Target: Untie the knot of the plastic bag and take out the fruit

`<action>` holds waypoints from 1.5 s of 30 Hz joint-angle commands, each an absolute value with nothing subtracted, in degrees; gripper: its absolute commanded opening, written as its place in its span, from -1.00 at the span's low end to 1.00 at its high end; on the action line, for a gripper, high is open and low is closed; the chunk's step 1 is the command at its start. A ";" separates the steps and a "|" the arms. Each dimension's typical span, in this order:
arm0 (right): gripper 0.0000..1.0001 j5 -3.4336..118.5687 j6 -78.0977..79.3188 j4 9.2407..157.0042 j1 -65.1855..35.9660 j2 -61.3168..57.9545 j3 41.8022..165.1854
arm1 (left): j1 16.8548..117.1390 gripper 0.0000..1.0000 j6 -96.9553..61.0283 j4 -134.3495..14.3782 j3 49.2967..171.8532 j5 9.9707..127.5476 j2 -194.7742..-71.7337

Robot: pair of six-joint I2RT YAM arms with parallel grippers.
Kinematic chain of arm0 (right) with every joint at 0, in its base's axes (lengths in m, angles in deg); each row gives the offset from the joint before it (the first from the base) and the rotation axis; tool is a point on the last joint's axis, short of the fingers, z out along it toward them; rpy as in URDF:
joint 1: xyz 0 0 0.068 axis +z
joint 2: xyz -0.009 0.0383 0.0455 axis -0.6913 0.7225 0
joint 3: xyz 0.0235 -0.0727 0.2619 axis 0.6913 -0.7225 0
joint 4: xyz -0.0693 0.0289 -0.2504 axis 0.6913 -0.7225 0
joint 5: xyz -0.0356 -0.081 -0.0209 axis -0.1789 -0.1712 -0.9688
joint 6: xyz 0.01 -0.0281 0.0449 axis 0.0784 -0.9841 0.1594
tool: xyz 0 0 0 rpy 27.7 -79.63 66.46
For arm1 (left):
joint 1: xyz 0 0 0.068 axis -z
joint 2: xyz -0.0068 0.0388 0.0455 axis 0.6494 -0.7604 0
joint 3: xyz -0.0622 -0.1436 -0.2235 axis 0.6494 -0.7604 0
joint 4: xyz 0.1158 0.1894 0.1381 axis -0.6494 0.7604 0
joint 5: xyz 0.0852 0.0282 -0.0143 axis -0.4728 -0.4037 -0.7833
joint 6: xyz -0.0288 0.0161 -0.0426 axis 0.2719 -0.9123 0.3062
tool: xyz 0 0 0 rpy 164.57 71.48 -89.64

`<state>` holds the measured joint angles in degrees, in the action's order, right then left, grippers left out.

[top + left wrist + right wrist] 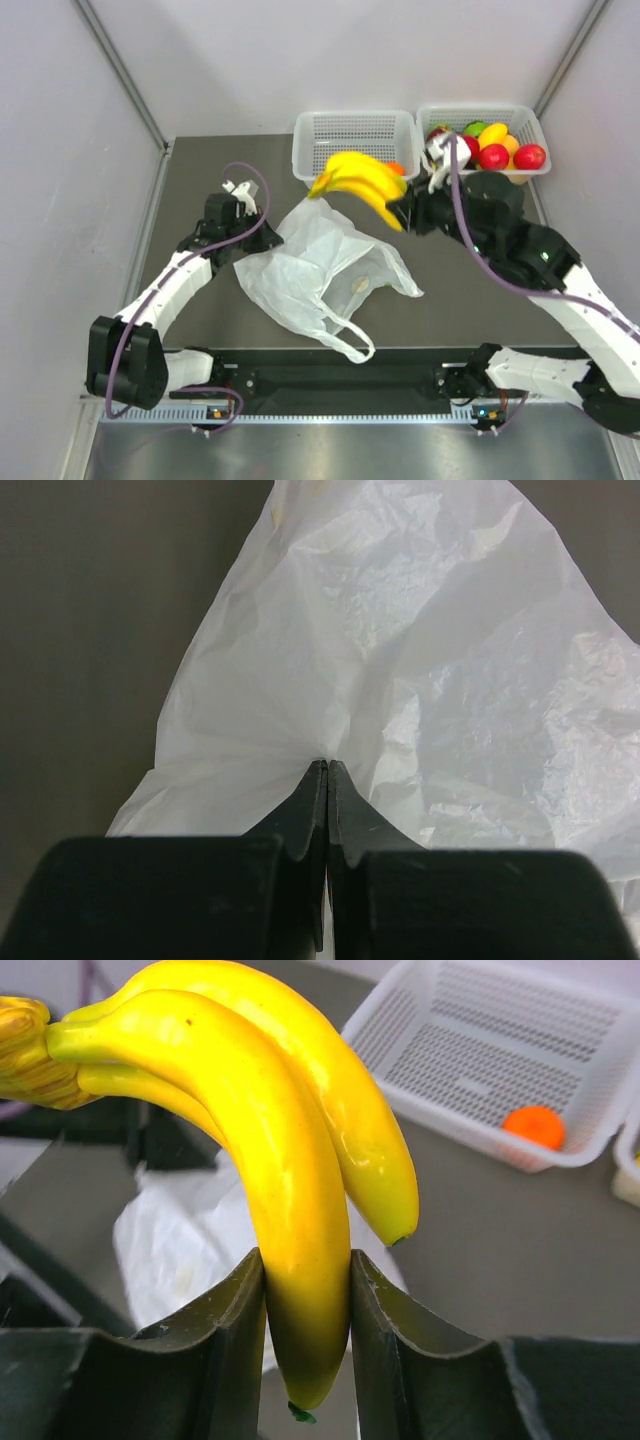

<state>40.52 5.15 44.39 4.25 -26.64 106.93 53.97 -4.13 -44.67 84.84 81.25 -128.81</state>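
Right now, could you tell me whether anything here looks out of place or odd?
Nothing looks spilled or damaged. One oddity: the right gripper clamps the bananas by the tip of a single banana, so the rest of the bunch juts out unsupported. The plastic bag lies crumpled, pinched by the left gripper.

Pale walls (pixel 300 50), dark grey table (pixel 195 170)

Dark table (pixel 440 320): plastic bag (pixel 310 270) ctr; L basket (pixel 350 135), R basket (pixel 480 108) at far edge
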 commanded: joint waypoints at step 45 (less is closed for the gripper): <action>0.99 38.85 1.52 54.27 -24.93 40.40 156.56 | 53.59 -1.00 -0.19 -51.55 83.23 96.27 -125.44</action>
